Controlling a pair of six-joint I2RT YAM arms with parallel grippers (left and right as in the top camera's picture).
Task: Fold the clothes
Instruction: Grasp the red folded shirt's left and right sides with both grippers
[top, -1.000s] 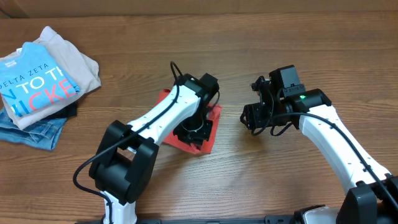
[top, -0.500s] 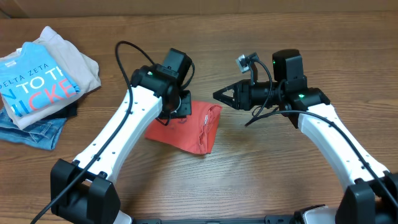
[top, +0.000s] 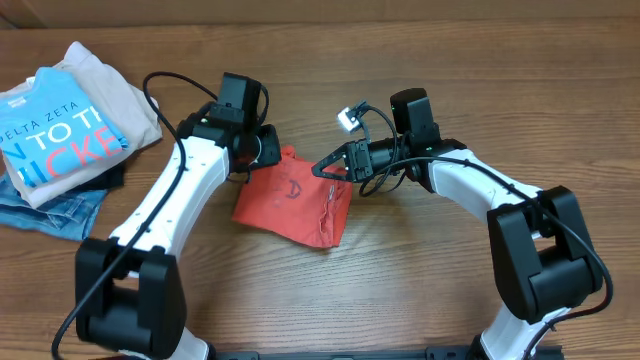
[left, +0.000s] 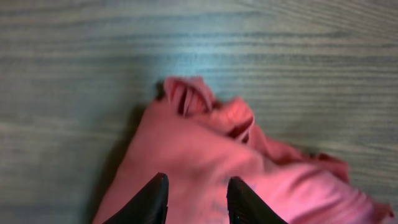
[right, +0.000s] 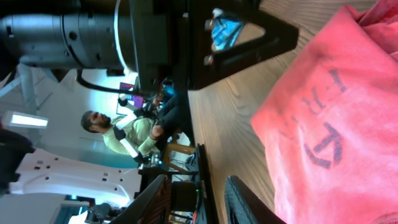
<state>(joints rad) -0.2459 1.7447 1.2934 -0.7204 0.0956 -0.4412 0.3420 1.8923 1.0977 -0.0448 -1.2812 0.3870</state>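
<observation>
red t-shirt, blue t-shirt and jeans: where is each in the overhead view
red T-shirt (top: 290, 205), overhead view, middle of the folded cloth
blue T-shirt (top: 60, 140), overhead view, its printed front
jeans (top: 52, 215), overhead view, exposed lower edge

One red T-shirt (top: 290, 205) out there, just one! Two robot arms: left arm (top: 175, 192), right arm (top: 472, 179). Far corner: one blue T-shirt (top: 60, 140), one beige garment (top: 125, 100), one pair of jeans (top: 55, 215).

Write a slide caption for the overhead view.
Left gripper and right gripper poised at the far edge of the folded coral-red T-shirt on the wooden table.
</observation>
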